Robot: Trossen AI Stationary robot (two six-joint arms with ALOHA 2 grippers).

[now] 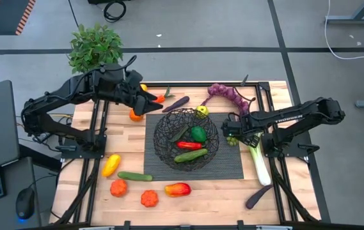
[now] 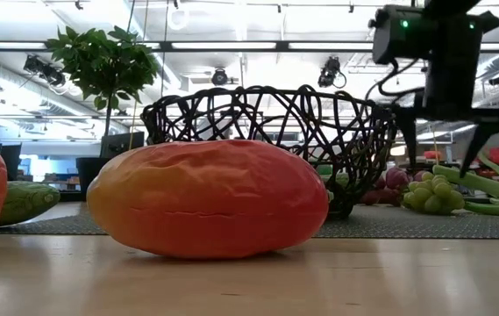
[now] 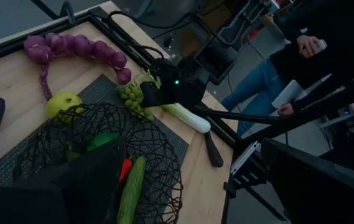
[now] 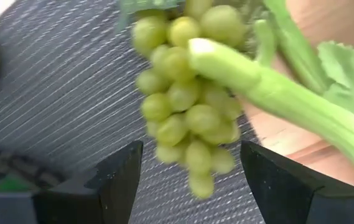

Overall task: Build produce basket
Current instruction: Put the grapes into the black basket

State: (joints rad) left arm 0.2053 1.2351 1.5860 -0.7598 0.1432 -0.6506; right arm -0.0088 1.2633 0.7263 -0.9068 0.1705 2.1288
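Round black wire-mesh basket (image 1: 186, 139) at mid-tabletop on a grey ribbed mat (image 1: 229, 165), holding a green pepper (image 1: 198, 133), red chili (image 1: 189, 145) and cucumber (image 1: 190, 155). Right hand (image 4: 189, 180) spread open, empty, over pale green grape bunch (image 4: 189, 106) beside the basket. Left hand (image 1: 153, 102) near basket's far rim, wide open, empty

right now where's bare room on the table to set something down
Bare wood lies along the front right, between the red-yellow mango and the dark aubergine. The mat's front strip below the basket is also free. It is crowded by the right gripper, open over the green grapes beside the leek, and at the back left under the left arm.
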